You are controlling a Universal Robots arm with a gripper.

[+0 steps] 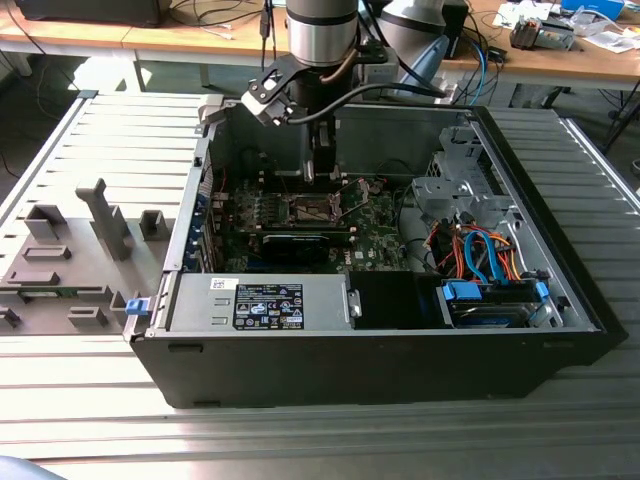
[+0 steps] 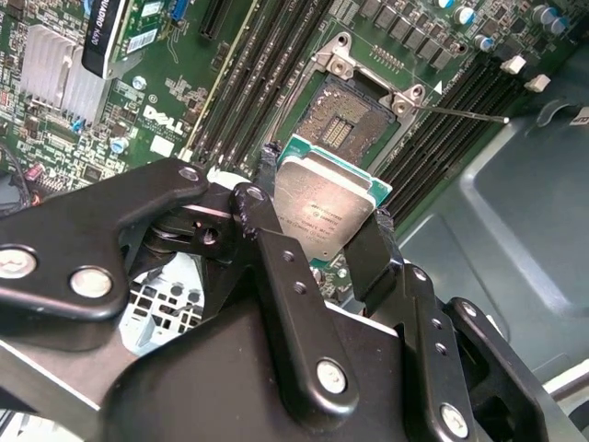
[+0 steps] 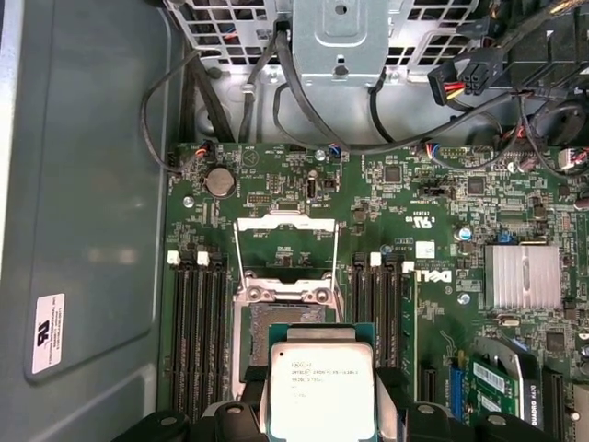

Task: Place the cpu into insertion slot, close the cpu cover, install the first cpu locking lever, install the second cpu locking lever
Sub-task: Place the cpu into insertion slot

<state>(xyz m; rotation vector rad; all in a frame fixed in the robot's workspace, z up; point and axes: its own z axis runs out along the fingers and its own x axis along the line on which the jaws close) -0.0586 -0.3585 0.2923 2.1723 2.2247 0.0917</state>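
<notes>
Claw [image 2: 324, 210] clamped tight on the cpu [image 2: 322, 198], small print on its grey lid, hanging near the bare insertion slot [image 2: 345, 120], around the exterior view's upper middle. White printed sticker [image 3: 48, 331] on the case wall [image 3: 92, 138].

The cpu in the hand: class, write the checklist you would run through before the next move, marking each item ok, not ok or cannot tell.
1. The hand grips the cpu by two opposite edges: ok.
2. The insertion slot has its contact field bare: ok.
3. The cpu cover is swung open: ok.
4. The locking lever stands released, out to the side: ok.
5. Cpu seated in the slot: not ok, it is held clear of it.
6. Cpu corner marks matched to the slot: cannot tell.
</notes>
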